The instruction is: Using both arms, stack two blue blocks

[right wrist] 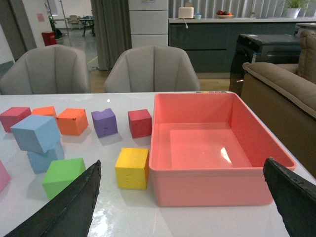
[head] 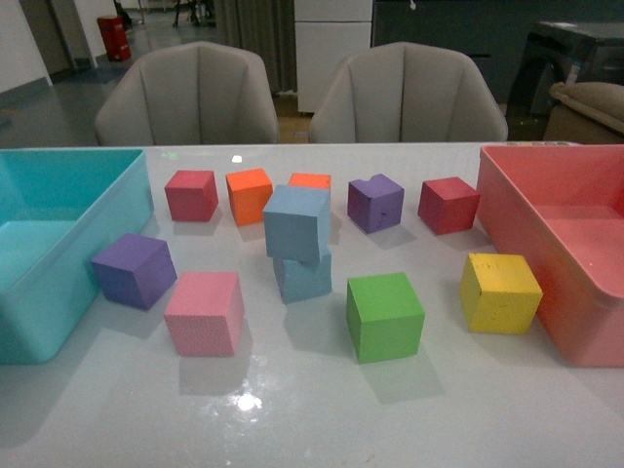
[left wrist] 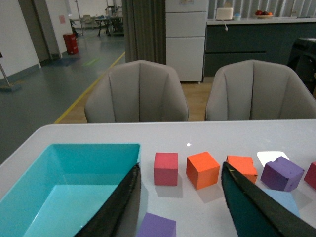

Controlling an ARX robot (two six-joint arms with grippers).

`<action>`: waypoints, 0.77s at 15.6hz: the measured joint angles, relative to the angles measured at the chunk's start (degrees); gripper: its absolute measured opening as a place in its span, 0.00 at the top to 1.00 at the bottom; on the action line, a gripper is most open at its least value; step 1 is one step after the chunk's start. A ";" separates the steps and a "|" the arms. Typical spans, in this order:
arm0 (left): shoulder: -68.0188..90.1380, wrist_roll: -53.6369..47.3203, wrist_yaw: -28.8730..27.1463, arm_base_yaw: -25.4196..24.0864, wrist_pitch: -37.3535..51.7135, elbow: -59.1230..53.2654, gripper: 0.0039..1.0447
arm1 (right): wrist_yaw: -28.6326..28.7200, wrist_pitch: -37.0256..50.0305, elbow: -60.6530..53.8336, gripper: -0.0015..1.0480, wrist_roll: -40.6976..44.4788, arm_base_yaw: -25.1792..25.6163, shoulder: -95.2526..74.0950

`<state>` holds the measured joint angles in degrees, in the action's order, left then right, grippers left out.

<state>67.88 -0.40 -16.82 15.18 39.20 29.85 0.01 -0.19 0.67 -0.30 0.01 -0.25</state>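
Note:
Two blue blocks stand stacked mid-table. The upper blue block [head: 297, 222] sits skewed and tilted on the lower blue block [head: 303, 276], overhanging it. The right wrist view shows the same stack, upper block [right wrist: 36, 132] on lower block [right wrist: 44, 159], far off to one side of my open right gripper [right wrist: 180, 202], which hangs before the pink bin. My left gripper [left wrist: 182, 207] is open and empty above the table beside the teal bin. A sliver of pale blue [left wrist: 287, 202] shows past one of its fingers [left wrist: 252, 207]. Neither arm appears in the front view.
A teal bin [head: 58, 312] stands at the left and a pink bin [head: 531, 244] at the right. Around the stack lie a purple cube [head: 135, 269], pink cube [head: 204, 312], green cube [head: 385, 316], yellow cube [head: 500, 292], and red, orange and purple cubes behind.

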 joint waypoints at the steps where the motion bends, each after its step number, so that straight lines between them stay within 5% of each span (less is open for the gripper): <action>1: -0.55 0.02 0.24 -0.22 0.20 -0.57 0.55 | 0.02 0.00 0.00 0.06 0.00 0.00 0.00; 3: -3.02 0.04 2.05 -1.14 1.22 -3.91 0.65 | 0.02 0.00 0.00 0.06 0.00 0.00 0.00; 6: -9.62 0.33 6.60 -5.03 1.79 -13.46 0.99 | 0.00 0.00 0.00 0.06 0.00 0.00 0.00; 12: -23.71 0.26 11.69 -10.43 -2.19 -23.15 0.99 | 0.00 0.00 0.00 0.06 0.00 0.00 0.00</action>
<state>44.16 -0.14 -5.13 4.75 37.01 6.70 0.01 -0.19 0.67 -0.30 0.01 -0.25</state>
